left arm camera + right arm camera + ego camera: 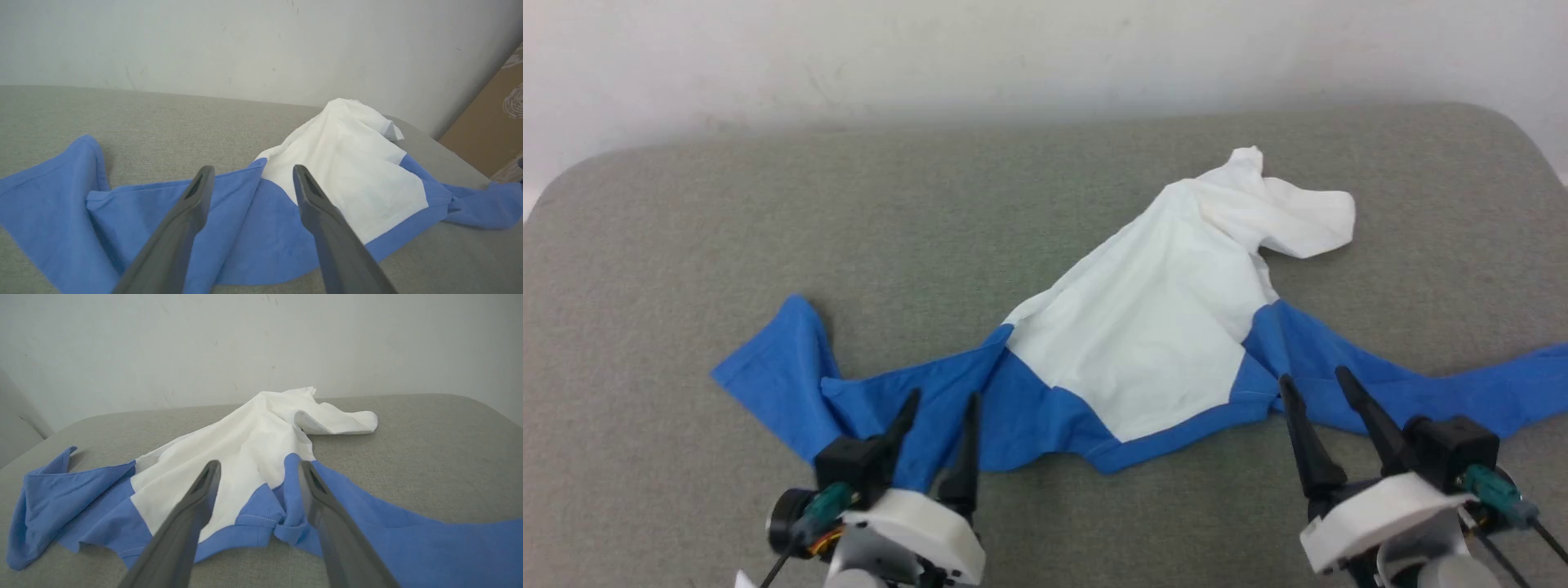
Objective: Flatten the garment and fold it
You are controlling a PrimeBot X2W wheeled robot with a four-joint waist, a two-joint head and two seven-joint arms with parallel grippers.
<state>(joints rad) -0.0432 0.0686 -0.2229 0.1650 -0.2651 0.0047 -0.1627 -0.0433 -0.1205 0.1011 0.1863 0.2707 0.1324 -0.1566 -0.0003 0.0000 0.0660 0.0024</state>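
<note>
Garment [1152, 327] cloth lies spread and rumpled on the grey padded surface [768, 229], across its near half and reaching toward its far right corner. The white body [1160, 310] sits right of the surface's middle, bunched into a ridge. One white flap [1298, 220] is folded over at the end nearest the surface's far edge. A blue band runs along the white body's near hem.

The left blue sleeve [784, 367] stretches toward the surface's left side, its end turned up in a loose fold. The right blue sleeve [1462, 384] trails off toward the surface's right edge, with a tight pucker where it meets the white body.

The left gripper [943, 396] stands over the surface's near edge, left of its middle. Its two dark fingers are spread wide above the blue cloth, with nothing clamped between them. The right gripper [1313, 376] stands over the same near edge toward the right. Its fingers are likewise wide apart and grip nothing, their tips just beside the puckered join of sleeve and body. Neither set of tips touches the cloth.

A pale wall [1013, 49] rises behind the surface's far edge.
</note>
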